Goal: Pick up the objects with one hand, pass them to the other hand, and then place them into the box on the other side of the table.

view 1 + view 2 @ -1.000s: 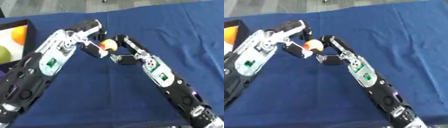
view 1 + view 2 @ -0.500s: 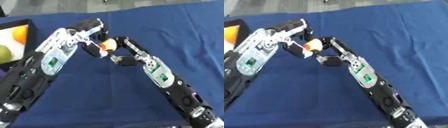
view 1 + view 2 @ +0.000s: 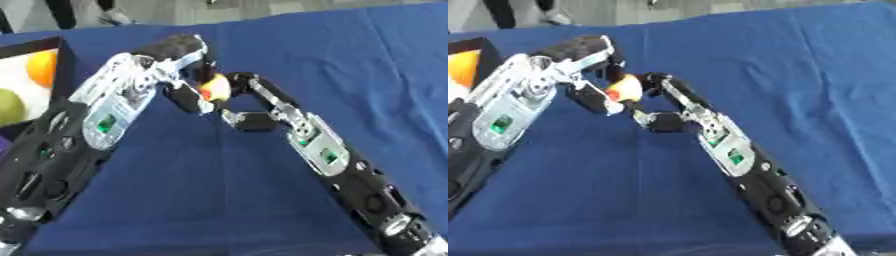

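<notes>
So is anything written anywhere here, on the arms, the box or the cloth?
No text can be read.
Left arm: a green patch, too blurred to tell if it holds writing.
Right arm: a green patch, equally blurred.
Box and cloth: no writing shows.

blue-clothed table (image 3: 350, 60), black-rimmed box (image 3: 63, 55) at its left edge

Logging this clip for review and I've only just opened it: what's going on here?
The robot's two hands meet above the blue tablecloth, mid hand-over. A small yellow-and-red fruit sits between the left hand and the right hand, with fingers of both against it; which hand bears it cannot be told. The box at the left edge already holds an orange fruit and a green fruit.
</notes>
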